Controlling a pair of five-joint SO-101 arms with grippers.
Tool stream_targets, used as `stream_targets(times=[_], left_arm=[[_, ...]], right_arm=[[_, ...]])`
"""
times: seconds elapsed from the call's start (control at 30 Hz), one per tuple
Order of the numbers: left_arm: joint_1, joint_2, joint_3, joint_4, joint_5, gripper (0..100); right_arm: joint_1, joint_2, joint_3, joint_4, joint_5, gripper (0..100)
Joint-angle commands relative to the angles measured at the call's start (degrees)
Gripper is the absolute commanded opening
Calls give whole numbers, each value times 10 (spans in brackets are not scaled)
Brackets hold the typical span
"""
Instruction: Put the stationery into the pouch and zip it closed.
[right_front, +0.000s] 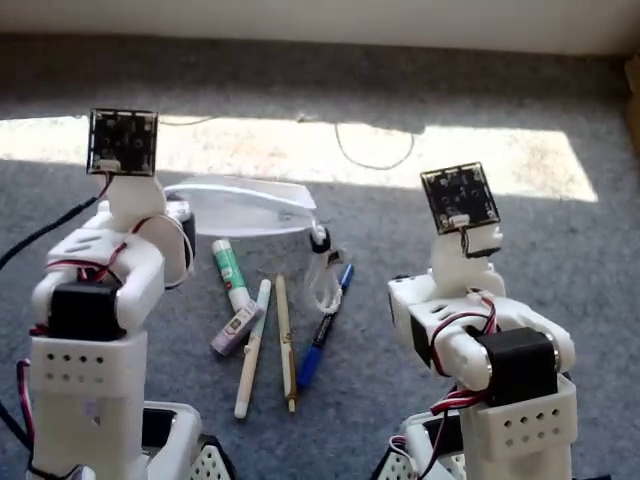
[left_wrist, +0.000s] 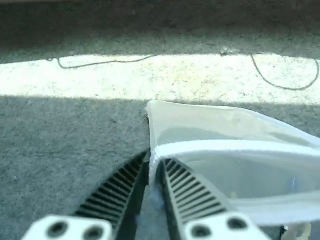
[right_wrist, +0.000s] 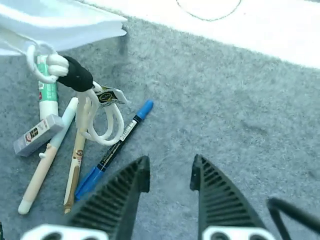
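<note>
Here we see the left tool (left_wrist: 154, 161) clamped on a corner of the white pouch (left_wrist: 225, 145), which is held above the grey carpet (right_front: 560, 260). Just beside the pouch lie the glue stick (right_front: 230, 272), eraser (right_front: 235, 330), cream pen (right_front: 252, 348), pencil (right_front: 286, 345) and blue pen (right_front: 322, 335). Our right tool (right_wrist: 170, 170), jaws apart, hovers near the pouch's strap (right_wrist: 107, 125).

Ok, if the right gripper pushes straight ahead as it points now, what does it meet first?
Most likely bare carpet: the open right gripper aims at grey floor, the blue pen lying off to one side. Depth is unclear.
</note>
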Motion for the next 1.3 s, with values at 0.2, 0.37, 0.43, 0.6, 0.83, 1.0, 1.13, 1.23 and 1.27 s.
stream_targets(times=[0.2, 0.37, 0.43, 0.6, 0.83, 1.0, 1.13, 1.23, 1.27], left_arm=[[-76, 102, -114, 35, 55, 7], [-87, 106, -109, 43, 62, 7], [-87, 107, -109, 48, 62, 7], [-86, 105, -103, 56, 63, 7], [-86, 103, -73, 52, 62, 7], [-86, 103, -73, 52, 62, 7], [-86, 103, -72, 52, 62, 7], [-86, 103, -65, 52, 62, 7], [-86, 103, -62, 52, 62, 7]], right_arm=[[-3, -6, 58, -100, -97, 137], [-4, 29, 85, -134, -130, 137], [-16, 73, 84, -135, -149, 137], [-68, 182, 83, -165, -170, 137], [-78, 280, 83, -252, -170, 136], [-97, 361, 62, -269, -244, 136], [-109, 443, 21, -269, -323, 137], [-116, 501, -6, -271, -328, 137], [-117, 517, -15, -271, -328, 137]])
